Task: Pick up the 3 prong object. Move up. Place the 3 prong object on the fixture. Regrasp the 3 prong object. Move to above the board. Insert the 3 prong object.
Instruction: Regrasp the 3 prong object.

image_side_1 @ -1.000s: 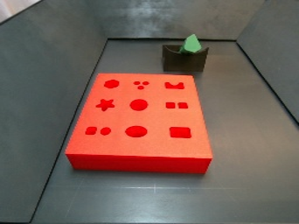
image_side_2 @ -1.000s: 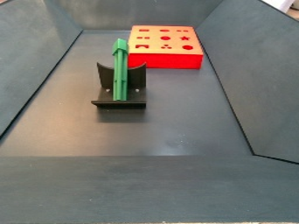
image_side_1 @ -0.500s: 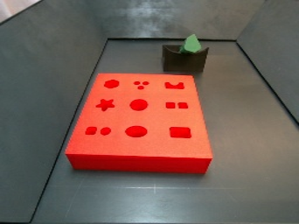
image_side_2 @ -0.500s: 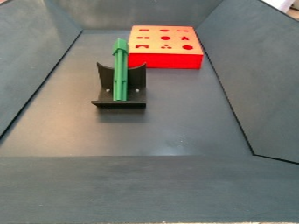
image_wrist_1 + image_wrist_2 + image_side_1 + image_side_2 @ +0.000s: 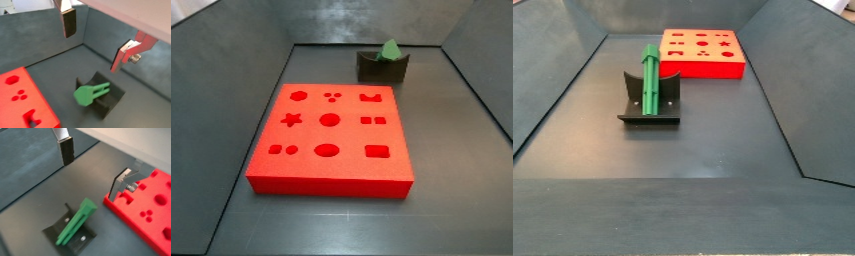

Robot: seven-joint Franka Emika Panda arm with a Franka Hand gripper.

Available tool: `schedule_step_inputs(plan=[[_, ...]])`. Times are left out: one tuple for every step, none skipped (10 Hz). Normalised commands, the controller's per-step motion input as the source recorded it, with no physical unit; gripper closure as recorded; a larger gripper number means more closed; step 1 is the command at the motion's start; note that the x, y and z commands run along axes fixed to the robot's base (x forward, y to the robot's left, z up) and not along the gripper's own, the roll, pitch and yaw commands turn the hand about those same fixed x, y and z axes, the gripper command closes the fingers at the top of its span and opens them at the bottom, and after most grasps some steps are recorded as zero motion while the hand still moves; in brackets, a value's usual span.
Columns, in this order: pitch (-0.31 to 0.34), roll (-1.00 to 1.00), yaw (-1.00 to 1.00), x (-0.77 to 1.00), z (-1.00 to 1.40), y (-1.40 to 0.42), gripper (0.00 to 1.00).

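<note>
The green 3 prong object [image 5: 649, 78] stands leaning in the dark fixture [image 5: 651, 103], seen in both side views [image 5: 390, 48] and in both wrist views [image 5: 89, 93] [image 5: 75, 221]. The fixture [image 5: 381, 67] sits on the floor beyond the red board [image 5: 331, 135], which also shows in a side view [image 5: 703, 52]. My gripper [image 5: 93, 44] is open and empty, high above the fixture, with the green piece below and apart from its fingers [image 5: 65, 150]. The gripper itself is out of both side views.
Grey walls slope up around the dark floor [image 5: 714, 140]. The red board [image 5: 147, 208] lies close beside the fixture [image 5: 67, 230] in a wrist view.
</note>
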Motion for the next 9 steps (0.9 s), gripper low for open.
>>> schedule_step_inputs(plan=[[0.03, 1.0, 0.05, 0.02, 0.0, -0.02, 0.0], [0.041, 1.0, 0.05, 0.04, 0.0, -0.03, 0.0], [0.048, 1.0, 0.05, 0.05, 0.0, -0.03, 0.0], [0.066, 1.0, 0.06, 0.06, 0.0, -0.03, 0.0], [0.082, 1.0, 0.06, 0.08, 0.0, -0.03, 0.0], [0.112, 1.0, 0.08, 0.09, 0.0, -0.04, 0.0], [0.125, 1.0, 0.08, 0.1, 0.0, -0.04, 0.0], [0.165, 1.0, 0.12, 0.09, 0.0, -0.04, 0.0], [0.183, 1.0, 0.14, 0.1, -0.01, -0.05, 0.0]])
